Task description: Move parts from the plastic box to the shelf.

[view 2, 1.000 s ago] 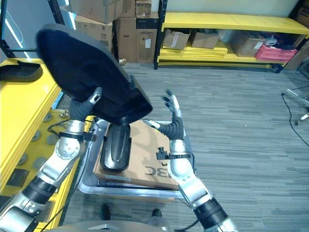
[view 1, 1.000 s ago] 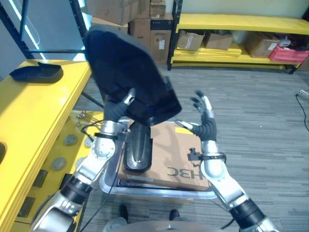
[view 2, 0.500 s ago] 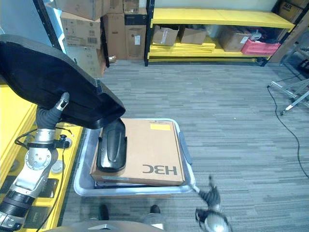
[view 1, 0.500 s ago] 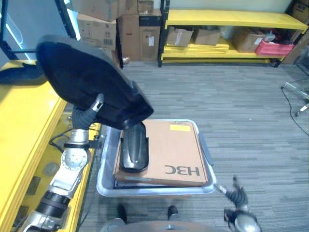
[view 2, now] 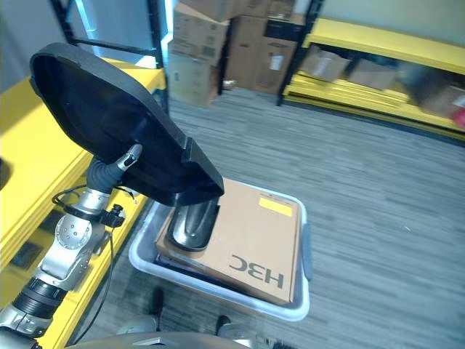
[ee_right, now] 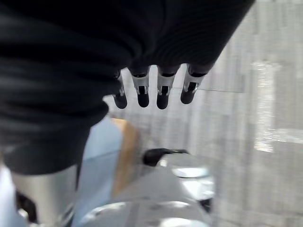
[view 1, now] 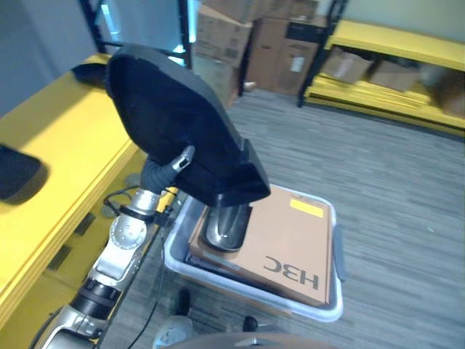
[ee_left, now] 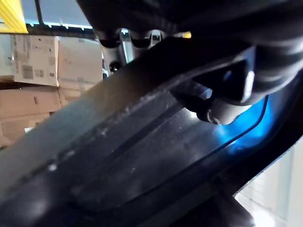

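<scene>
- Large black moulded plastic part [view 1: 178, 142] is held up above the grey plastic box [view 1: 328, 309], tilted, its lower end over the box's corner nearest the yellow shelf [view 1: 54, 156].
- Left hand [view 1: 171, 166] grips the part from beneath, its fingers [ee_left: 118, 40] curled over the part's edge in the left wrist view.
- Smaller glossy black part [view 2: 190, 225] lies in the box on a flat brown cardboard carton [view 2: 251, 243], at the carton's shelf-side end, partly hidden under the raised part.
- Another dark part [view 1: 16, 171] rests on the yellow shelf, well apart from the box.
- Right hand [ee_right: 156, 87] hangs over grey carpeted floor [view 1: 392, 174], fingers straight and relaxed, holding nothing.
</scene>
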